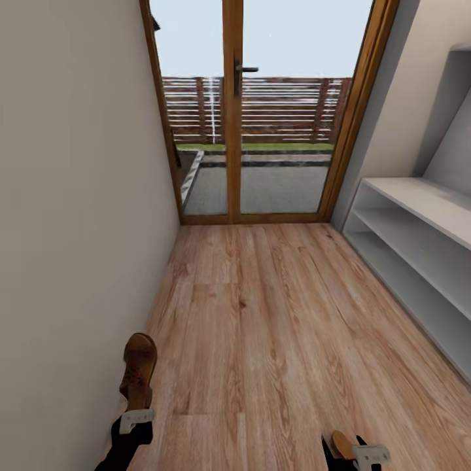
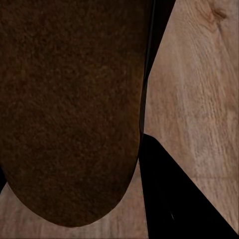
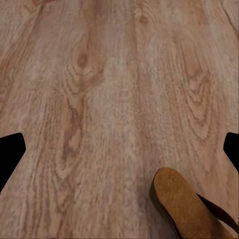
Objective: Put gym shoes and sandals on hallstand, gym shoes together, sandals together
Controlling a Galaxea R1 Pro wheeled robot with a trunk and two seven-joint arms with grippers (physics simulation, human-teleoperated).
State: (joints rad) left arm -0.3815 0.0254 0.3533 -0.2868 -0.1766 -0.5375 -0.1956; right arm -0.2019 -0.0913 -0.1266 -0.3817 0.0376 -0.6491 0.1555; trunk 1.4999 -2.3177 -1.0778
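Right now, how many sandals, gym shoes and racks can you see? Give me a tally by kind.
Sandals: 1, by the right gripper
Gym shoes: 1, in the left gripper
Racks: 1, its visible shelves bare
Total: 3 things

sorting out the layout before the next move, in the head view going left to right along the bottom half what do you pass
Left wall → gym shoe in the left pincer → open wood floor → sandal at the right pincer → white hallstand shelves.
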